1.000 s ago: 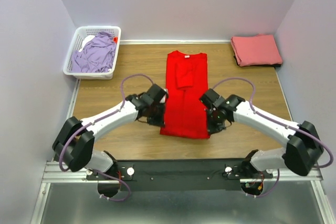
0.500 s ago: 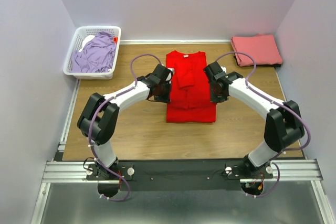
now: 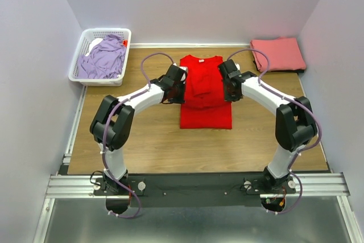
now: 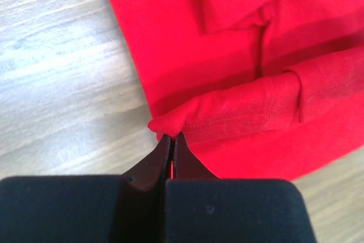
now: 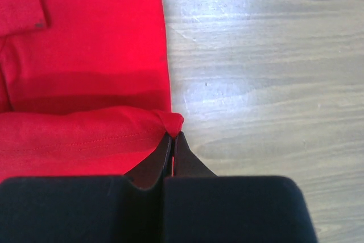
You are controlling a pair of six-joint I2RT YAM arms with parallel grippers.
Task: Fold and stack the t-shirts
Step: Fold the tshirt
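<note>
The red t-shirt (image 3: 206,115) lies mid-fold at the centre of the wooden table (image 3: 142,140), collar toward the back wall, its sleeves already tucked in over the body. The left gripper (image 4: 170,138) is pinched tight on the shirt's left hem corner and the right gripper (image 5: 172,135) on its right hem corner. Each wrist view shows the jaws closed on a small peak of red cloth with the stitched hem running off between them. Holding both corners at once appears meant to keep the hem straight and level as it is carried over the body, so that the lower half lands squarely on the upper half.

Beyond the red shirt's far right corner, the salmon-pink t-shirt (image 3: 277,54) sits folded, seemingly the start of the stack. Beyond its far left corner, the lavender t-shirt (image 3: 103,58) lies crumpled in the white basket (image 3: 76,68), not yet folded.

A second earlier the red shirt lay at full length with both grippers down at its near end. Half a second earlier they had carried the hem about halfway up. Now the hem is further toward the collar, the arms reach deeper across the table, and the visible shirt is shorter.
</note>
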